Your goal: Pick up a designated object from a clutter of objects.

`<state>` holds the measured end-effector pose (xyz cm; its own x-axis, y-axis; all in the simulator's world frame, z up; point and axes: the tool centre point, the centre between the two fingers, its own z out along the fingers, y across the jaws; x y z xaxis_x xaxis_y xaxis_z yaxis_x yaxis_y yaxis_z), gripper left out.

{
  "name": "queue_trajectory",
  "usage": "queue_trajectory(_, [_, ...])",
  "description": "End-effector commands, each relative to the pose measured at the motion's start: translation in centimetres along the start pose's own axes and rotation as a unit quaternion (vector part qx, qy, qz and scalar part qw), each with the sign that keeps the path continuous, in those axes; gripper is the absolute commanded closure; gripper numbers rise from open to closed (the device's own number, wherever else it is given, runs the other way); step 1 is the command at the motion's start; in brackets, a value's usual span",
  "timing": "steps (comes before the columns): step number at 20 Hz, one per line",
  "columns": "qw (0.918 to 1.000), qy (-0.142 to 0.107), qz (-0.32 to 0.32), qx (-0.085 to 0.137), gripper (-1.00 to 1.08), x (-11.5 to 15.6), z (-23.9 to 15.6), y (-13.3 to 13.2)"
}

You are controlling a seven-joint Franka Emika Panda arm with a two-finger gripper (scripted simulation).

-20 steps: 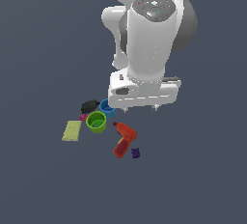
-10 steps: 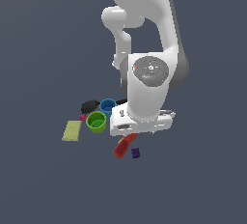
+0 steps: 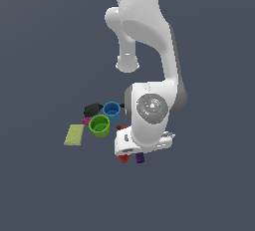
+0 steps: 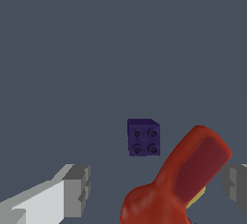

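Observation:
The designated object is a tiny dark purple studded block [image 4: 143, 137]. In the exterior view it [image 3: 140, 158] peeks out just below the white hand. The red-orange drill [image 4: 178, 179] lies right beside it; only its two ends show in the exterior view. My gripper [image 4: 157, 187] is open and empty, low over the drill, with one finger [image 4: 77, 189] on each side. The purple block lies just beyond the fingertips, not between them. The hand hides the fingers in the exterior view.
A green cup [image 3: 99, 125], a blue cup [image 3: 111, 109], a black piece [image 3: 92, 109], a small pink piece [image 3: 85, 121] and a flat yellow-green block [image 3: 74, 134] lie to the exterior view's left of the hand, all on the dark grey floor.
The arm has come down and forward over the drill and the purple block. The hand now covers most of the drill. The clutter has not moved.

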<state>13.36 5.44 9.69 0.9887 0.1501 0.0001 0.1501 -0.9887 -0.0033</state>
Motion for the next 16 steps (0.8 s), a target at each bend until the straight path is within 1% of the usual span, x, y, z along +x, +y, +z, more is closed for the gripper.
queue_trajectory(1, [1.0000,0.000,-0.003,-0.001,-0.92,0.3,1.2,0.1])
queue_trajectory(5, [1.0000,0.000,-0.005,-0.002,-0.92,0.5,2.2,0.1])
queue_trajectory(12, [1.0000,-0.001,-0.005,-0.002,-0.92,0.5,2.7,0.1])
queue_trajectory(16, [1.0000,-0.001,-0.005,-0.002,-0.92,0.5,4.2,0.1])
